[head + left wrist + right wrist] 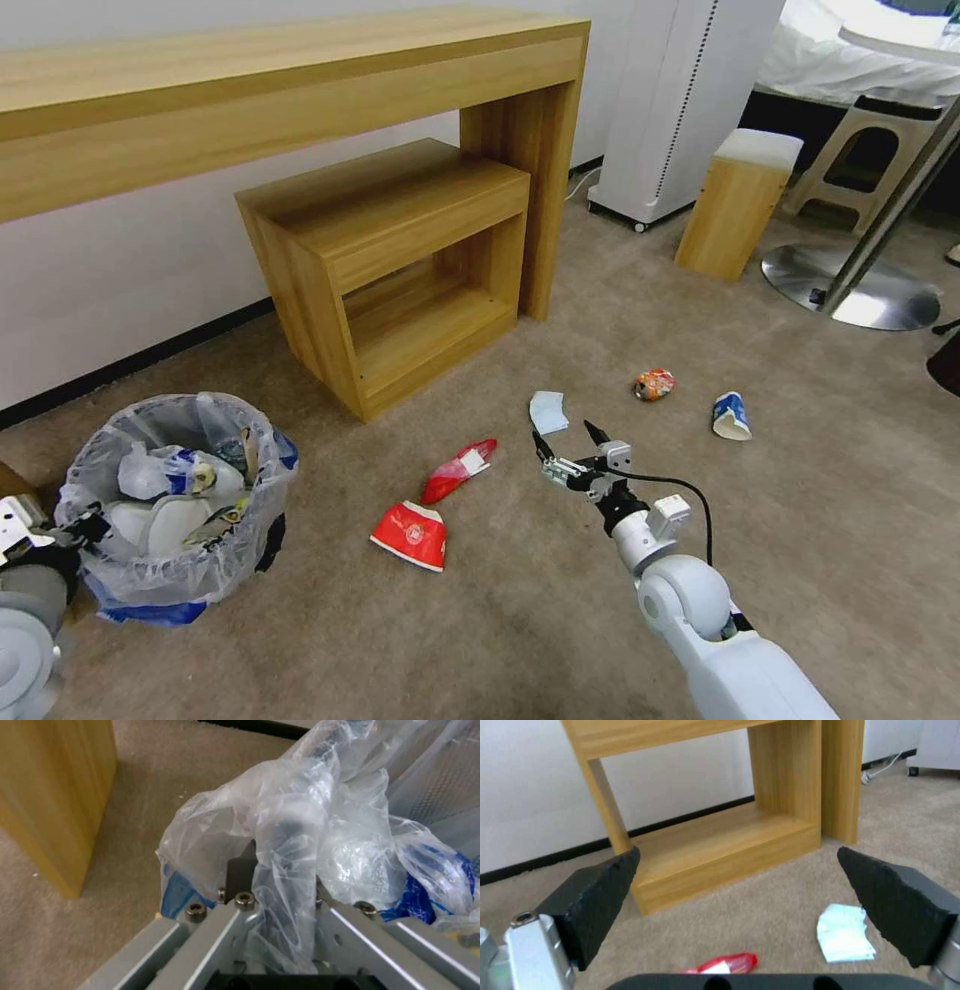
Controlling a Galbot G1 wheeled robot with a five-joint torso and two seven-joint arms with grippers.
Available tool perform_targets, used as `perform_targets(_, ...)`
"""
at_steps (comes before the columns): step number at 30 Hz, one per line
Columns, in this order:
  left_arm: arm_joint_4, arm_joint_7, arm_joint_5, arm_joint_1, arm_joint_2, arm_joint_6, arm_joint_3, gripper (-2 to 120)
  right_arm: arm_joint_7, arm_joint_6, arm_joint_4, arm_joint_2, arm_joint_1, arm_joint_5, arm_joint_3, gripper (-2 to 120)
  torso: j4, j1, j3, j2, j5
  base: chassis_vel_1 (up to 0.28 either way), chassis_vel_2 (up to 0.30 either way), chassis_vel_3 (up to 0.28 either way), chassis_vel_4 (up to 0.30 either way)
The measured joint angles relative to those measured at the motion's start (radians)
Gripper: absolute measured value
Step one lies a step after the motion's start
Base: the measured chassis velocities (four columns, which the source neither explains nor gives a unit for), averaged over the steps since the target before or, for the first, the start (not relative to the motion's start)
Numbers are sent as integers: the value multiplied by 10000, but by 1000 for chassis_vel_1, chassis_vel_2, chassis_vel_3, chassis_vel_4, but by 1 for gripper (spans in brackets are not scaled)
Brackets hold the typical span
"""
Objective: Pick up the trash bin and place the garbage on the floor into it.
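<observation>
Trash bin (175,505) sits lower left of the head view on the beige carpet floor (560,620), already part-filled with white and clear litter. Left gripper (85,525) is at its rim on the frame's left edge. In the left wrist view the jaws look clamped on the rim through the bag (300,843), though film hides the contact.

Right gripper (570,442) hovers mid-frame, jaws spread wide, nothing between them. Blue tissue (548,411) lies just beyond its tips, and the long red wrapper (458,470) is near on the frame's left.

Judgement: the step in hand is picking the next litter piece, probably the long red wrapper. It's narrow and low on short pile, so come down near vertical, press the tips into the carpet and pinch across its width. Keep the bin level; the liner is slick and crinkly, so the grip could creep.

Other pieces:
- Red cone-shaped wrapper (410,535), stiff, lower centre
- Crushed orange can (654,384), dented and rounded, could roll
- Blue-white paper cup (731,416), on its side, right of centre

Wooden desk (300,90) and shelf unit (400,270) stand behind, well apart from the gripper.
</observation>
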Motion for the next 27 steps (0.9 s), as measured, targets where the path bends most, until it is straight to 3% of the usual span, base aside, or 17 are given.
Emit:
perform_targets(7, 145, 36, 4, -23, 3, -18, -37, 0, -55, 106, -224, 34, 106, -17, -112, 100, -2, 1, 3, 0, -3, -205, 175, 202, -189)
perform_targets(13, 378, 55, 51, -100, 1, -41, -60, 0, -148, 59, -451, 87, 218, -171, -422, 100, 0, 1, 4, -1, -3, -81, 74, 55, -81)
perform_targets(19, 429, 59, 171, -151, -62, -41, 19, 0, -439, -732, -763, 153, 529, -387, -1024, 100, -1, 0, -1, -1, -1, 7, -6, -9, 6)
perform_targets(22, 441, 59, 231, -174, -106, -41, 36, 0, -1284, -1746, -987, 233, 766, -938, -1443, 100, 1, 1, 0, -1, -2, 0, 0, 0, 0)
perform_targets(27, 381, 48, 240, -157, -151, -41, -20, 0, -2001, -2488, -1396, 436, 939, -1885, -1799, 100, 0, 1, 0, -1, -1, 0, 0, 0, 0)
